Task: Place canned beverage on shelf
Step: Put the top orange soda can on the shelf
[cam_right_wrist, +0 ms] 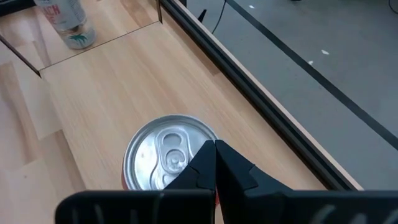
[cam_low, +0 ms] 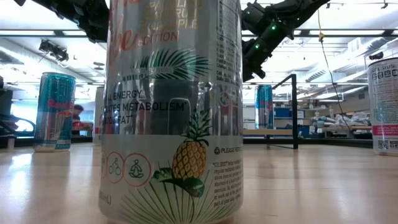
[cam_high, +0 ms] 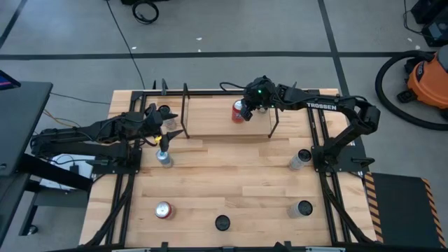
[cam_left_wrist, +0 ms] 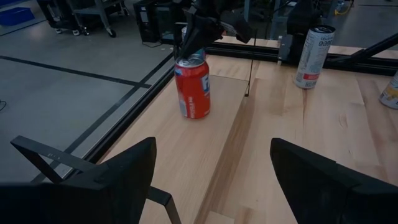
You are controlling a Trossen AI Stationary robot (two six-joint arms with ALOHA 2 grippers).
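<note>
A red can (cam_high: 239,113) stands upright on the shelf's light wood board (cam_high: 217,119), just right of its middle, inside the thin black rods (cam_high: 273,122). It also shows in the left wrist view (cam_left_wrist: 193,87). My right gripper (cam_high: 246,107) is above the can with its fingers shut, tips at the can's silver top (cam_right_wrist: 168,155). My left gripper (cam_left_wrist: 211,180) is open and empty at the shelf's left end (cam_high: 175,128), pointing along the board toward the can. My right gripper's shut fingertips (cam_right_wrist: 208,155) stand at the rim of the red can's top (cam_right_wrist: 199,134), coming slanting down from above. I cannot tell whether they touch it. The can stands upright on the shelf board.
Other cans stand on the table: a silver one (cam_high: 163,158) near my left gripper, two at the right (cam_high: 301,158) (cam_high: 304,208), a silver-topped red one (cam_high: 163,210) at the near left, and a pineapple-print one (cam_low: 171,112) at the near edge. A black frame (cam_high: 119,168) runs round the table.
</note>
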